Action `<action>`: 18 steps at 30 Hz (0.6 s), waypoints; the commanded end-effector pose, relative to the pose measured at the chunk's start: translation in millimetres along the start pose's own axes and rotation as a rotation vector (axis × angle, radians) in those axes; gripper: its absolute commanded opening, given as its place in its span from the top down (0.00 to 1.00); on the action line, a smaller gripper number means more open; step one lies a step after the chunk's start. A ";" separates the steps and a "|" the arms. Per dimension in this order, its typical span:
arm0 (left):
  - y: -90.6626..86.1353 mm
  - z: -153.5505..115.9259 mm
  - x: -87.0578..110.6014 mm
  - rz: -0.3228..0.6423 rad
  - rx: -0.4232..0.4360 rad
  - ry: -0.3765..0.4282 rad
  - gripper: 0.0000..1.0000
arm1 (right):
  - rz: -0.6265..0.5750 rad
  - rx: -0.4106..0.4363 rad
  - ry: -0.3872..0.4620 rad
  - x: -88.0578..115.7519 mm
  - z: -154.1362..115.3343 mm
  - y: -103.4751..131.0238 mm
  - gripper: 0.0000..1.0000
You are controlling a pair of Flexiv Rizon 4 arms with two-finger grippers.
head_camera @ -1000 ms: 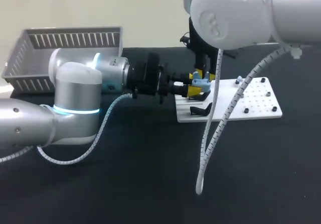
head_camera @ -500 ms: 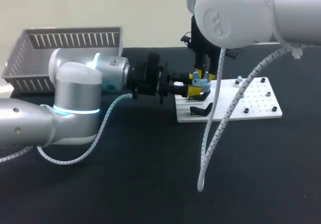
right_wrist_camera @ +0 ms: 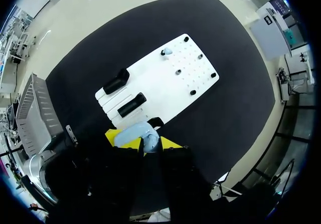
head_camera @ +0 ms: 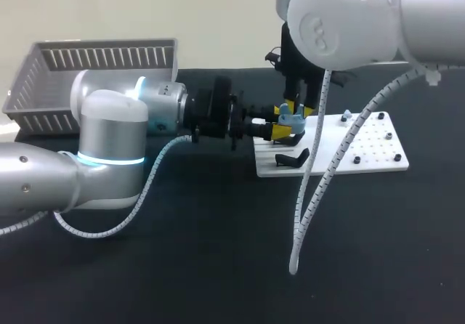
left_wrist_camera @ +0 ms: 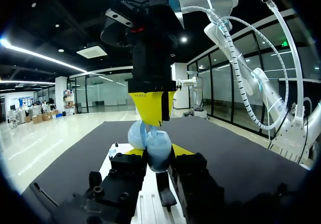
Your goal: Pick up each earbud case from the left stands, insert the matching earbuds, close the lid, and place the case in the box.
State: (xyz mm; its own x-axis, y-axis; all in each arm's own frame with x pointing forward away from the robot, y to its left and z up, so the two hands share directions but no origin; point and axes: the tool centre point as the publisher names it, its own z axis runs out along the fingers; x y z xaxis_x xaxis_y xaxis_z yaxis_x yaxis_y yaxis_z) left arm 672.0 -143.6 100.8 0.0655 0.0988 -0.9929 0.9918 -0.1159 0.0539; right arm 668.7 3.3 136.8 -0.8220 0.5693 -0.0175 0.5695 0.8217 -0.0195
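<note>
My left gripper (head_camera: pixel 274 130) reaches in from the left and is shut on a light blue earbud case (head_camera: pixel 290 120), held just above the near end of the white stand board (head_camera: pixel 363 153). In the left wrist view the case (left_wrist_camera: pixel 159 156) sits between the yellow-tipped fingers with its lid (left_wrist_camera: pixel 134 134) open. My right gripper (head_camera: pixel 296 110) comes straight down onto the case, its tips (left_wrist_camera: pixel 150 117) shut on a small light blue earbud (left_wrist_camera: pixel 150 131) at the case's opening. In the right wrist view the earbud (right_wrist_camera: pixel 150 143) is pinched over the case (right_wrist_camera: pixel 131 132).
Three black stands (right_wrist_camera: pixel 116 81) (right_wrist_camera: pixel 132 104) sit on the board's left part. Another light blue earbud (head_camera: pixel 346 113) rests on a peg at its far edge. A grey slatted box (head_camera: pixel 87 66) stands at the table's back left. The right arm's white cable (head_camera: pixel 312 186) hangs over the board.
The right arm's upper joint and its cable have drifted slightly to the right. Both grippers and the case stay where they were.
</note>
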 end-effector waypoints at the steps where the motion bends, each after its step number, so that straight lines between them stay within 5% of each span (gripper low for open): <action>1: -1.0 -0.3 1.0 0.004 -0.004 -0.004 1.00 | -0.005 0.006 0.006 -2.2 3.3 -0.6 1.00; 18: -1.0 -0.3 1.0 0.004 -0.004 -0.004 1.00 | -0.020 -0.050 0.023 -1.6 5.9 -0.6 1.00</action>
State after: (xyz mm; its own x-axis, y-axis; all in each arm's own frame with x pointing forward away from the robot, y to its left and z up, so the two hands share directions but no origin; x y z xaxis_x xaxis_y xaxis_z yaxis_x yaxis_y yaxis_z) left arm 673.8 -142.4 99.8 0.0649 0.0994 -0.9929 0.9921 -0.1134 0.0535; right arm 671.4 5.2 133.0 -0.8348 0.5505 0.0108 0.5506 0.8345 0.0197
